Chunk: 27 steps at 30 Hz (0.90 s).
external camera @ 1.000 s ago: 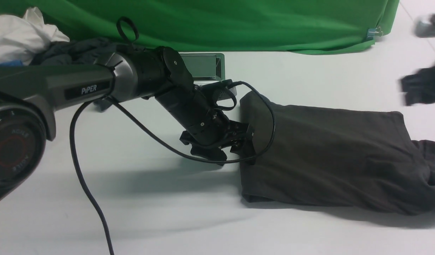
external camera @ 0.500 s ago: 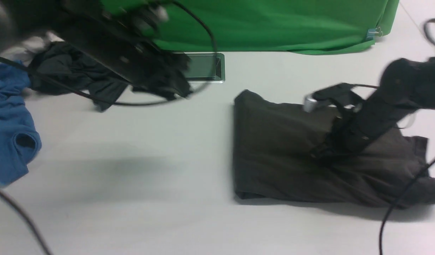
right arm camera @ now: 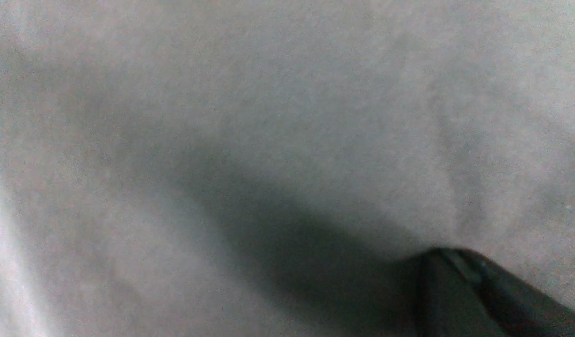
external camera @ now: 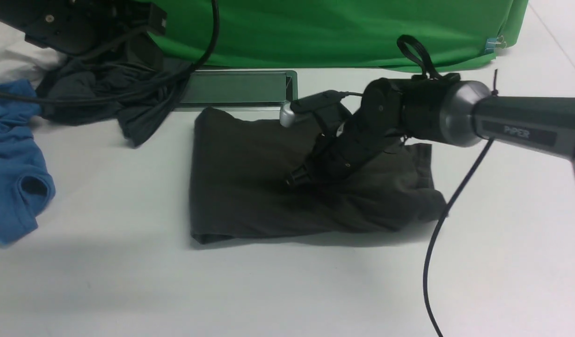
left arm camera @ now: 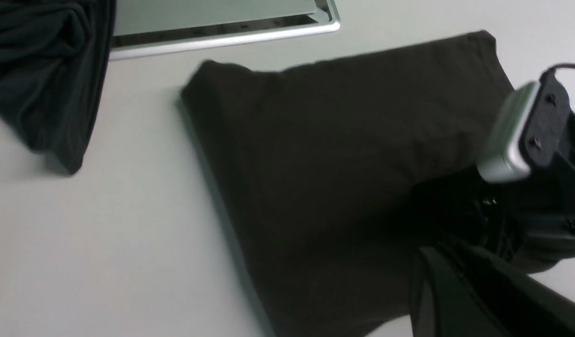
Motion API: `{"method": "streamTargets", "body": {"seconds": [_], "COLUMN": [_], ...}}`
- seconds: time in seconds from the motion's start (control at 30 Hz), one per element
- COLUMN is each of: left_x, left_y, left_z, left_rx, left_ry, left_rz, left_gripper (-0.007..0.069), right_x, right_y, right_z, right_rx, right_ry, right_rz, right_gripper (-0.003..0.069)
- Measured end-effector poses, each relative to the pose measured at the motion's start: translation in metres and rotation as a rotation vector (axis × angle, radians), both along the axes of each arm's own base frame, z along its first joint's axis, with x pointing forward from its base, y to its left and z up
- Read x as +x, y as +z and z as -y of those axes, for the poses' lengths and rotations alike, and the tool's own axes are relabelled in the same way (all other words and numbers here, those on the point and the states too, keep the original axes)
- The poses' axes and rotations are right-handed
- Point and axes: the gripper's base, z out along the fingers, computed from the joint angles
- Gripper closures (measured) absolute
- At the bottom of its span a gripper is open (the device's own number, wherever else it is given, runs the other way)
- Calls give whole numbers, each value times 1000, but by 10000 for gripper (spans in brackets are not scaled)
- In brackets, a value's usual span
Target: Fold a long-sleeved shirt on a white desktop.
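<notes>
The jaws of the right gripper [external camera: 294,179] are together, pressed onto the shirt [external camera: 250,178], which lies beneath them on the desk [external camera: 128,281] as a compact folded rectangle; the left gripper [left arm camera: 437,262], held off to the side, is likewise closed, so folding appears nearly complete.

Right claw [external camera: 297,178] closed, lowered; left claw [left arm camera: 448,276] closed.

Bare counter [external camera: 278,290] in front of the folded shirt [external camera: 250,178], blue garment [external camera: 11,164] at left, dark grey garment [external camera: 105,98] and hatch [external camera: 236,87] behind, right arm [external camera: 455,117] across the right.
</notes>
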Motion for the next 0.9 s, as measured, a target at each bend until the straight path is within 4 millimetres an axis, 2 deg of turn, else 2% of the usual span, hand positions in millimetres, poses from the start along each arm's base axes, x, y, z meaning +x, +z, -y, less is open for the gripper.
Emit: {"method": "streamTargets", "body": {"seconds": [0.17,0.27,0.3,0.33,0.37,0.43,0.5,0.53,0.63,0.7,0.73,0.77,0.9], "left_x": [1,2,2,2,1,1,1,1,-5,-7,-12,-19,-51], "left_y": [-4,-14,-20,-22,-26,-30,-30,-30,-23,-20,-14,-9,11], "left_z": [0,-1,0,0,1,3,7,7,14,16,20,22,26], "left_rx": [2,1,-7,-8,-22,-44,-77,-80,-161,-189,-221,-237,-230], "left_ry": [8,16,19,21,20,-3,-23,-24,-67,-84,-118,-157,-304], "left_rz": [6,-4,-16,-21,-28,-27,-21,-20,-15,-13,-4,-1,-4], "left_gripper": [607,607,607,607,607,607,607,607,607,607,607,607,607], "right_x": [3,3,2,2,1,-3,-9,-10,-28,-37,-53,-65,-114], "right_y": [7,31,56,56,84,125,167,174,229,244,267,281,325], "right_z": [-2,0,3,3,7,17,37,41,83,94,108,116,142], "right_rx": [18,19,27,27,32,54,84,89,122,126,132,138,183], "right_ry": [-24,-11,0,0,10,3,-35,-44,-138,-154,-168,-174,-193], "right_rz": [-5,49,116,116,188,286,369,384,445,462,492,510,631], "right_gripper": [636,628,622,622,610,597,589,588,579,578,576,575,575]}}
